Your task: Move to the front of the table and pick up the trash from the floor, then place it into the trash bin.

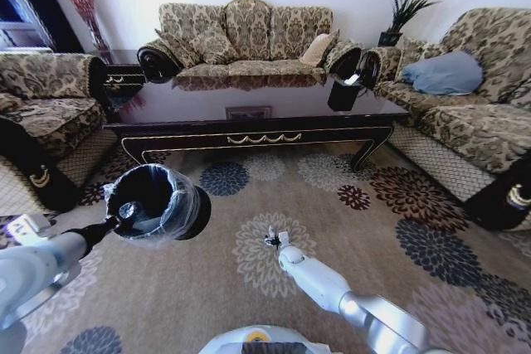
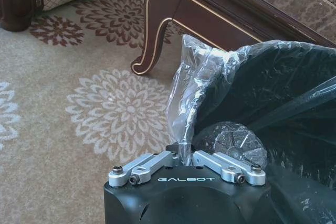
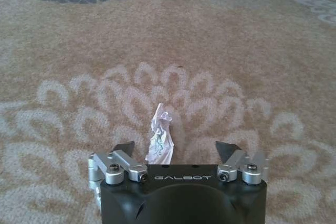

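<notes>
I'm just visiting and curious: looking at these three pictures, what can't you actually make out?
- Inside of the trash bin: head view, dark, and the crinkled liner hides its contents.
- Left gripper: left wrist view, fingertips buried in the liner.
- Paper scrap: right wrist view, its lower end hidden behind the right gripper.
- Table: left wrist view, cut off by the edge.

The room is brightly lit by daylight. Glare is reflected off the long glossy dark brown wooden table (image 1: pixel 249 101). Straight lines are bowed at the head view's edges.
</notes>
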Robot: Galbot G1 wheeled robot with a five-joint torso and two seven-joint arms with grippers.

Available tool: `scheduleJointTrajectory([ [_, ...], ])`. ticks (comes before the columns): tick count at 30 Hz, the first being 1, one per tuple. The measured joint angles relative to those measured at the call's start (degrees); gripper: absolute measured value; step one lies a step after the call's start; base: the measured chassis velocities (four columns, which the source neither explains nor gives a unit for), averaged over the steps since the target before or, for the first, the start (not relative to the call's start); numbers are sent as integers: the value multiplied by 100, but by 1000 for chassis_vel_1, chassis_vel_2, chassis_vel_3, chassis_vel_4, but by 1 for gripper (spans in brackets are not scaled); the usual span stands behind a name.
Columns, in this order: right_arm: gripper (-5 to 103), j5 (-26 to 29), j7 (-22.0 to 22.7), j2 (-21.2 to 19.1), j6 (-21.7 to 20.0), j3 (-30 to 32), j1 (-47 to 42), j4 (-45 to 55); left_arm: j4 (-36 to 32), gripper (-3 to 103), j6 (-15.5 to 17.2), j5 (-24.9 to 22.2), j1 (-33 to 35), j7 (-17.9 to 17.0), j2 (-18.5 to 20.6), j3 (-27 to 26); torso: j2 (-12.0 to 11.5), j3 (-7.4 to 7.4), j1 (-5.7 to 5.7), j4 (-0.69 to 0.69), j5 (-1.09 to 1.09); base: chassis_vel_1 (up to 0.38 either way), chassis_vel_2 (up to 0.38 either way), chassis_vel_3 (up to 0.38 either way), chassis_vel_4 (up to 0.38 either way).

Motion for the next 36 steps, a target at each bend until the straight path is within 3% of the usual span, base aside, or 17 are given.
scheduleJointTrajectory([
  [2,84,-17,-21,-1,0,1,-4,0,-2,0,0,1,10,3,1,-15,0,0,0,0,0,0,0,0,0],
  [9,51,-289,-117,-56,9,-79,-64,19,1,0,0,2,19,21,18,-24,0,0,0,1,0,0,0,0,0],
  [11,51,-336,-128,-61,15,-94,-71,19,5,0,0,1,14,22,17,-15,0,0,0,1,1,0,0,0,0],
  [17,24,-510,-165,-88,41,-138,-93,32,41,0,0,2,-41,24,12,89,0,0,0,1,1,0,0,0,0],
  [20,19,-585,-207,-102,79,-138,-93,-2,63,0,0,3,-61,24,11,113,0,0,0,0,1,0,0,0,0],
  [23,3,-598,-241,-162,128,-113,-118,67,109,0,0,20,-90,25,13,164,0,0,0,-2,-1,0,0,0,0],
  [28,1,-798,-349,-296,343,-50,-174,327,147,0,0,66,-125,31,0,240,0,0,0,-1,1,0,0,0,0],
  [31,0,-1327,-630,-535,865,136,-230,606,198,0,0,139,-168,34,-45,360,0,0,0,0,0,0,0,0,0],
  [32,0,-1327,-630,-535,865,136,-230,606,198,0,0,139,-168,34,-45,360,0,0,0,0,0,0,0,0,0],
  [33,0,-1509,-790,-789,1116,256,-270,901,218,0,0,195,-184,43,-107,456,0,0,0,0,2,0,0,0,0],
  [36,0,-1468,-859,-1434,1263,441,-290,1628,236,0,0,254,-198,61,-273,639,1,0,0,-3,0,0,0,0,0],
])
